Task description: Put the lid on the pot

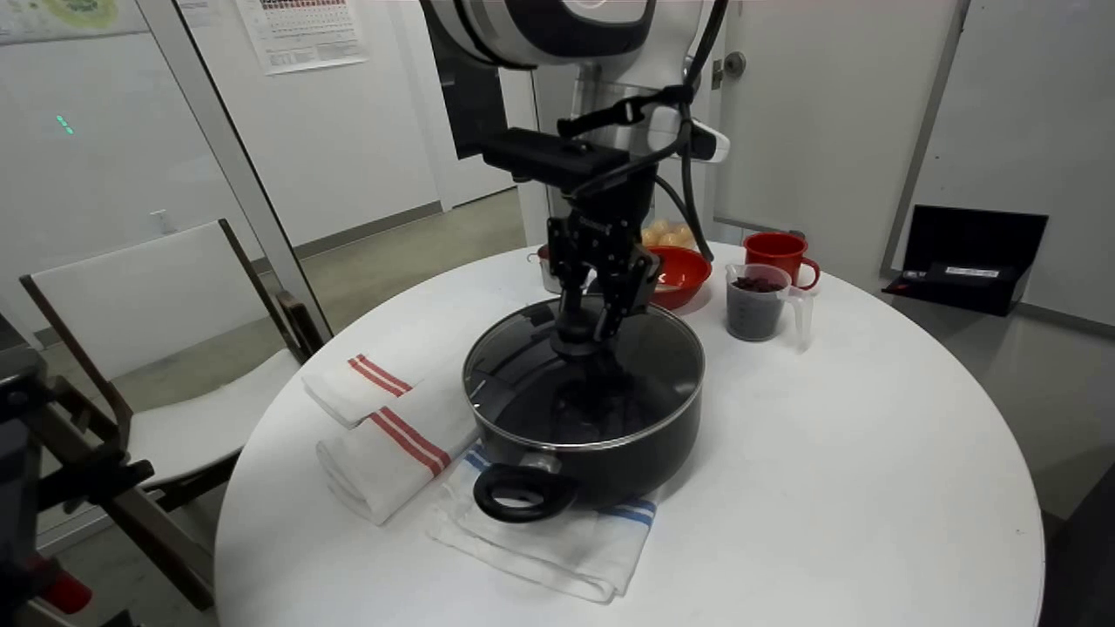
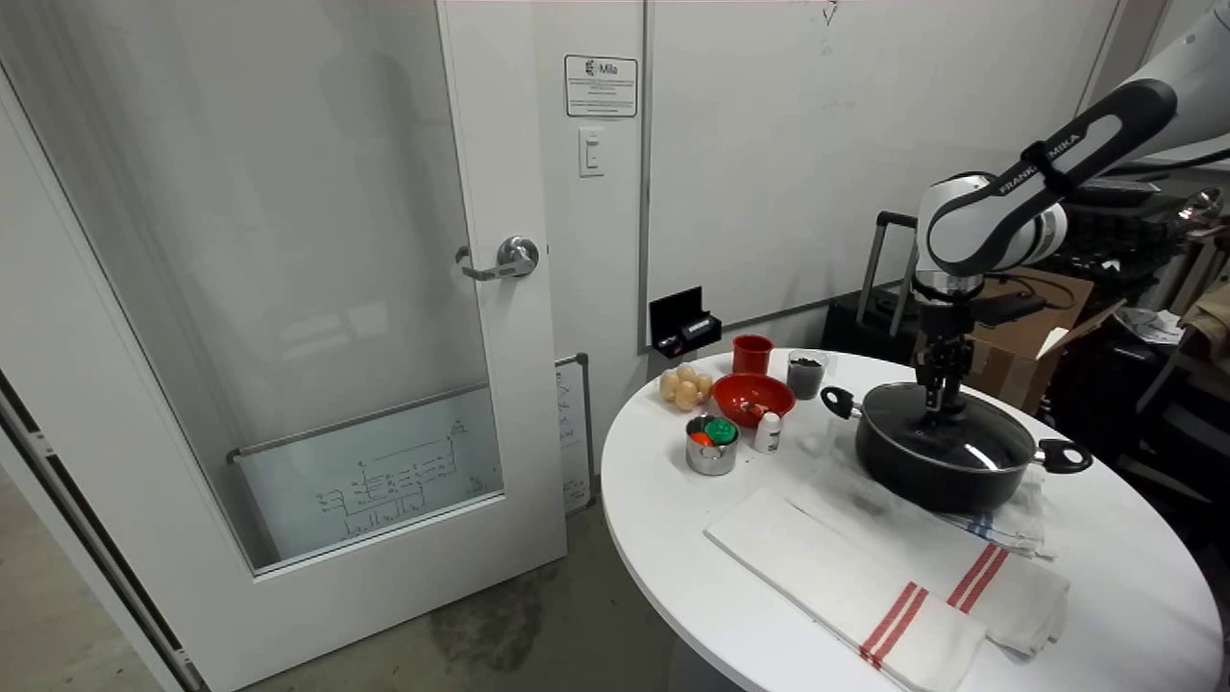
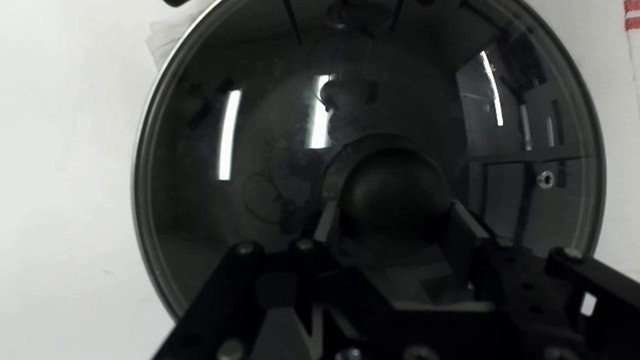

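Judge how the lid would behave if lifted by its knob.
The lid is likely stiff, bound by a metallic rim. Being glossy and glass-like, it may be fragile and slippery. With the knob central, it should lift fairly level.

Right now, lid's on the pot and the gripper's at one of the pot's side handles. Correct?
Wrong spot for the gripper: the wrist view shows it straddling the dark knob at the centre of the lid. The lid being on the pot is right.
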Tool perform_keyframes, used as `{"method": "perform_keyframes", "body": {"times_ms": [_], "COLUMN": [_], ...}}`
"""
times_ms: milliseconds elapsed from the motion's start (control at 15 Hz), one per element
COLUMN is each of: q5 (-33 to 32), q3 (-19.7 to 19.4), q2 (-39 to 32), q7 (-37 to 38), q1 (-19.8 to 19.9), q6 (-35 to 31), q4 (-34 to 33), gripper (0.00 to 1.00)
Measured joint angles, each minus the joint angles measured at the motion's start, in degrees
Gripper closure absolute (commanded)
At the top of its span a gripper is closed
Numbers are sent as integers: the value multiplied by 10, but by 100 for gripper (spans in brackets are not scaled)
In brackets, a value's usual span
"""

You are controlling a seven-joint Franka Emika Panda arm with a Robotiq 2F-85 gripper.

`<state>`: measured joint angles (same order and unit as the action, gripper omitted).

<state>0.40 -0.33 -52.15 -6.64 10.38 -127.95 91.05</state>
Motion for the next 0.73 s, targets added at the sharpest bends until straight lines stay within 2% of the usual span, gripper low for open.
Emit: {"method": "perform_keyframes", "body": {"times_ms": [67,333,733], "q5": [0,0,0], "q3": [0,1,1], "q2": [0,1,25], "q7": [0,0,0], "q1": [0,-1,-10], "q6": [0,-1,-2], "q4": [0,-3,6], "gripper": [23,0,0]}}
